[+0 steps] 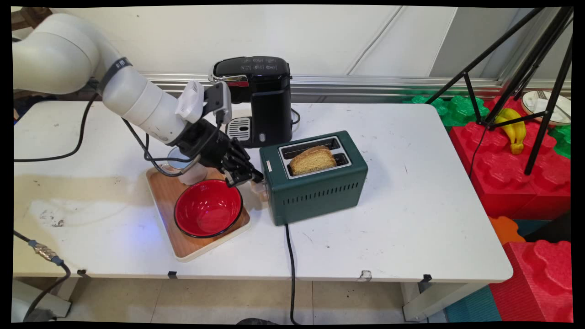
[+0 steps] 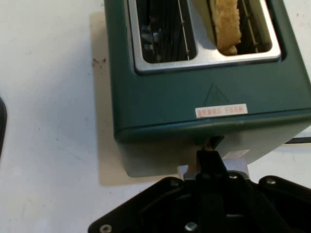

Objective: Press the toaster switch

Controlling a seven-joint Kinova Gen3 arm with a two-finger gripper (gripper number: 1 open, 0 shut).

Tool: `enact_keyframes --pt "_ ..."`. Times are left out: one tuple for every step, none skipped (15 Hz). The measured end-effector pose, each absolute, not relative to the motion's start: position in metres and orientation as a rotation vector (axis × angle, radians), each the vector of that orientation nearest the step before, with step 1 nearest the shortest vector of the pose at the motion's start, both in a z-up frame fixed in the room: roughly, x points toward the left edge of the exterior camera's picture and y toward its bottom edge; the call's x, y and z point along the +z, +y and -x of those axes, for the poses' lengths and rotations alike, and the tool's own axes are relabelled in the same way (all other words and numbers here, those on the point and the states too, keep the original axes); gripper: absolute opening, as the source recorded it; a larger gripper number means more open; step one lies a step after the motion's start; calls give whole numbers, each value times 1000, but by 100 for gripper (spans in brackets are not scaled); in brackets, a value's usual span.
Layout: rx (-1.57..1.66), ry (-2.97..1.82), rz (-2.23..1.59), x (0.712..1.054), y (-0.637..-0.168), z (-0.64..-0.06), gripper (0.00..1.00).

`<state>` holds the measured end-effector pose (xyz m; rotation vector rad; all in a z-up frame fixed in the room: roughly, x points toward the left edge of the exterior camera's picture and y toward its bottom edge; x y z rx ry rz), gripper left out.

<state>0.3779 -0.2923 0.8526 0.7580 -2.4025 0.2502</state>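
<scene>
A dark green two-slot toaster (image 1: 320,192) stands mid-table with a slice of brown bread (image 1: 313,160) sticking up from its near slot. My gripper (image 1: 256,178) is at the toaster's left end, fingers shut together. In the hand view the fingertips (image 2: 210,153) touch the end wall of the toaster (image 2: 194,97) at the lever slot, next to a pale lever knob (image 2: 238,155). The bread (image 2: 227,24) sits in the right-hand slot there; the other slot is empty.
A red bowl (image 1: 208,208) lies on a wooden tray (image 1: 183,246) just under my wrist, with a clear cup (image 1: 183,167) behind it. A black coffee machine (image 1: 265,91) stands behind the toaster. The toaster's cable (image 1: 290,256) runs off the front edge. Tripod legs (image 1: 539,91), bananas (image 1: 514,128) and red foam blocks (image 1: 512,173) are at the right.
</scene>
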Motion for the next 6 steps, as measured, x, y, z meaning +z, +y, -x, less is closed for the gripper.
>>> enact_keyframes --pt "249 -2404 -760 850 -292 -378 0" --pt "248 -2405 -762 848 -293 -378 0" --pt "247 -2406 -763 847 -293 -378 0" --pt "246 -2407 -766 845 -293 -378 0" --pt "246 -2407 -767 845 -293 -377 0" --pt "245 -2407 -768 845 -293 -377 0"
